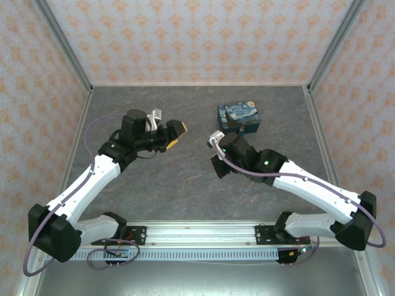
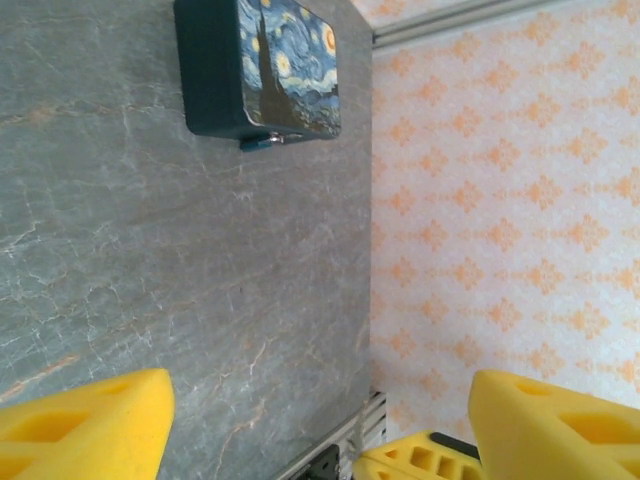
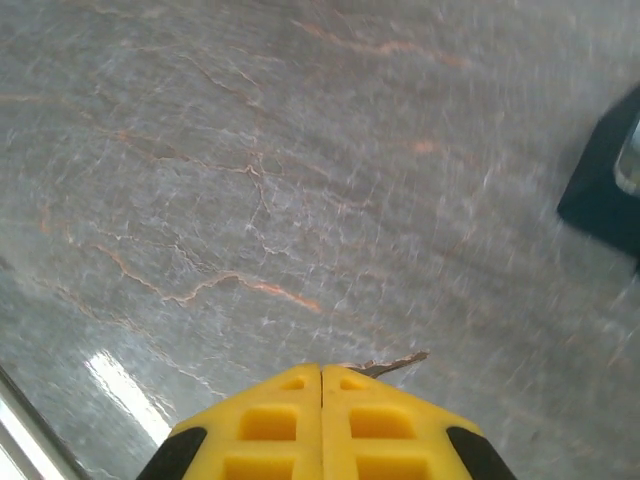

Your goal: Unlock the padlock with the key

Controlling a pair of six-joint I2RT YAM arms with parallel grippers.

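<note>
Yellow fingers of the right gripper (image 3: pixel 321 385) are pressed flat together in the right wrist view, and the key (image 3: pixel 392 364) is pinched in their seam. It is a thin dark brown sliver, and only a short end pokes out past the fingertips. Its long axis runs nearly across that picture, and the free end points to the right, tilted slightly upward, towards the dark corner of the box (image 3: pixel 603 190) at the right edge. The key hangs above the grey veined table (image 3: pixel 250 180) and is well apart from the box. That picture is blurred towards the box.

From the top external view, the right gripper (image 1: pixel 217 168) sits near the middle of the table (image 1: pixel 191 105), and the blue-and-yellow swirly-print box (image 1: pixel 239 117) lies beyond it. The left gripper (image 1: pixel 174 129) is held to the left of the box, its fingers aimed across at it.

In the left wrist view the left gripper (image 2: pixel 320 400) stands wide open with nothing between its fingers. The box (image 2: pixel 260 65) lies ahead of it on the table (image 2: pixel 150 280), near the patterned wall (image 2: pixel 500 220). The padlock (image 2: pixel 262 142) is a tiny teal piece touching the side of the box that faces this camera. It lies lengthwise along that edge, too small to tell which way its keyhole faces.
</note>
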